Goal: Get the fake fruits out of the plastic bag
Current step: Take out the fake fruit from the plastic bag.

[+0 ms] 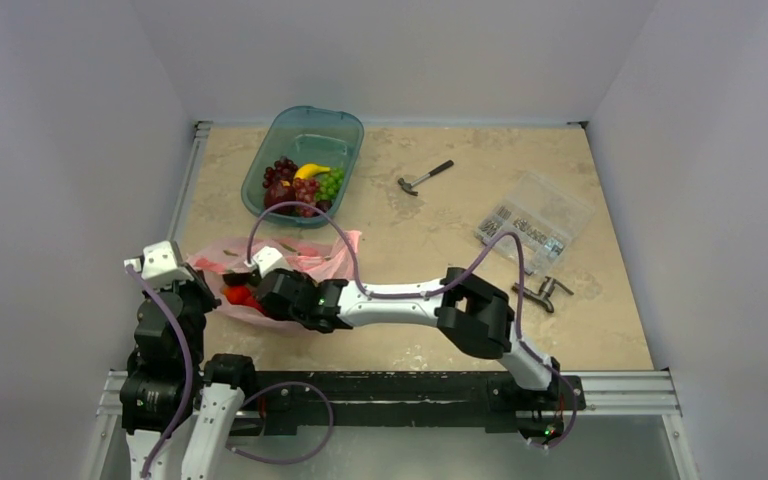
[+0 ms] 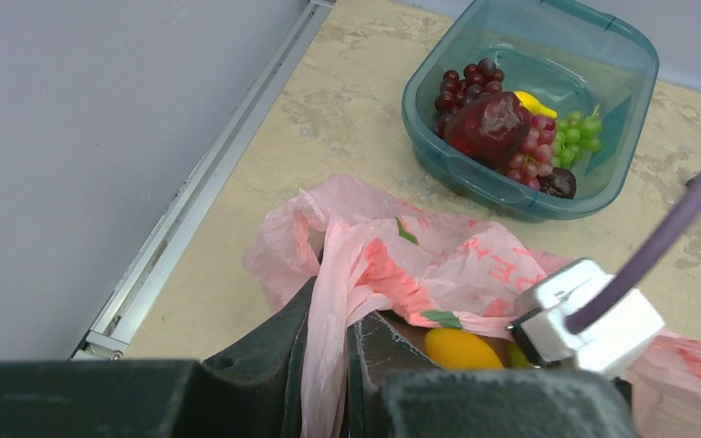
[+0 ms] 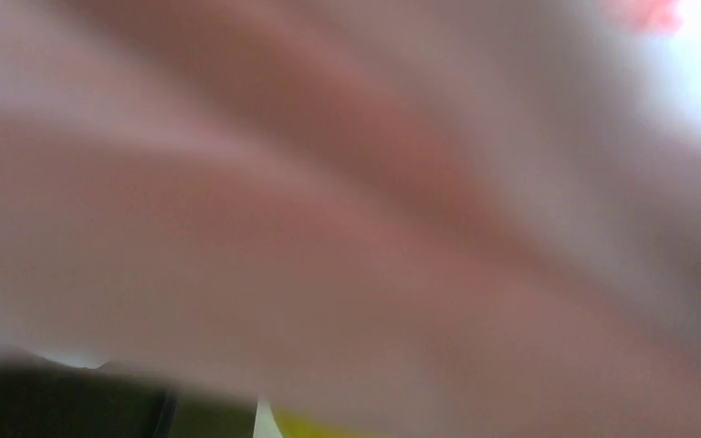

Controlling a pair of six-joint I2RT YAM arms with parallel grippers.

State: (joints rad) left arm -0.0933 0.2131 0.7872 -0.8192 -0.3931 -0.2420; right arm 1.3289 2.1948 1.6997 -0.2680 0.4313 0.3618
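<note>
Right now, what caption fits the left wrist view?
Left gripper pinching pink plastic bag; fake fruits in teal tray beyond.

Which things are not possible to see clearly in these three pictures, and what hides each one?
1. Right wrist view: all blurred; the plastic bag lies against the lens, so the fingers of the right gripper are unreadable.
2. Left wrist view: how many fruits lie in the bag; its folds and the right arm's white camera cover them.
3. Top view: contents of the clear box, too small.

R gripper [image 1: 250,292] in pink bag [image 1: 322,254]; fruit [image 1: 303,182] in teal tray [image 1: 346,126].
</note>
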